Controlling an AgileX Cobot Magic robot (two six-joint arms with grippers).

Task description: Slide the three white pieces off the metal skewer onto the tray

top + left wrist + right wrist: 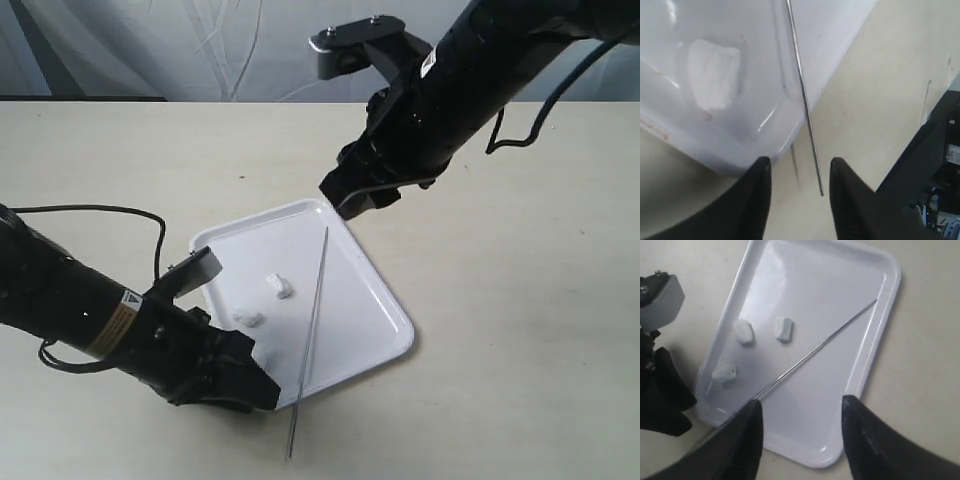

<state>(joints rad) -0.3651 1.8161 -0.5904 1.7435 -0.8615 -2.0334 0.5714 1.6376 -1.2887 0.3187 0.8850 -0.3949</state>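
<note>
Done: three white pieces (783, 328) seen off metal skewer (815, 351), lying on tray (890, 285); skewer bare | Remaining: nothing, as judged | left pincer (800, 165) and right pincer (801, 405) both spread, empty

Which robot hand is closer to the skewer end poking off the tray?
Left. The left gripper sits open right beside that skewer end; the right gripper hovers by the opposite corner of the tray, near the other tip.

Three white pieces (783, 328), one skewer (815, 350), one tray (810, 280).
</note>
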